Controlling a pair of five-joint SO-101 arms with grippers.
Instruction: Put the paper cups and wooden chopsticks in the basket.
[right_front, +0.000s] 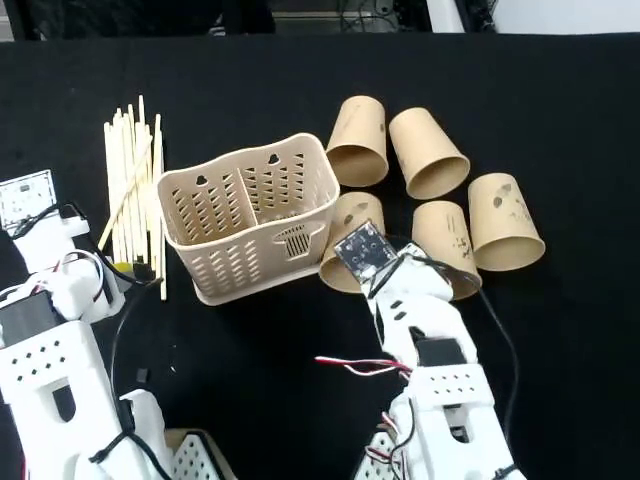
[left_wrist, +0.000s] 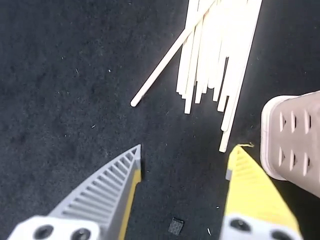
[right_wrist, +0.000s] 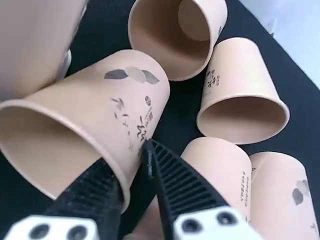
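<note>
The beige slotted basket (right_front: 250, 215) stands left of centre, its wall also seen in the left wrist view (left_wrist: 295, 140). A bundle of wooden chopsticks (right_front: 135, 185) (left_wrist: 215, 60) lies flat to its left. My left gripper (right_front: 135, 268) (left_wrist: 186, 155) hangs open just short of the near ends of the chopsticks, holding nothing. Several paper cups lie on their sides right of the basket. My right gripper (right_front: 350, 262) (right_wrist: 129, 155) is shut on the rim of the paper cup (right_front: 350, 225) (right_wrist: 85, 130) nearest the basket, one finger inside its mouth, one outside.
The other cups (right_front: 358, 140) (right_front: 428, 152) (right_front: 505, 222) (right_front: 447, 245) crowd close around the held one, as the right wrist view shows (right_wrist: 240, 90) (right_wrist: 175, 35). The black table (right_front: 250, 380) is bare in front of the basket. One chopstick (left_wrist: 170, 55) lies slanted across the bundle.
</note>
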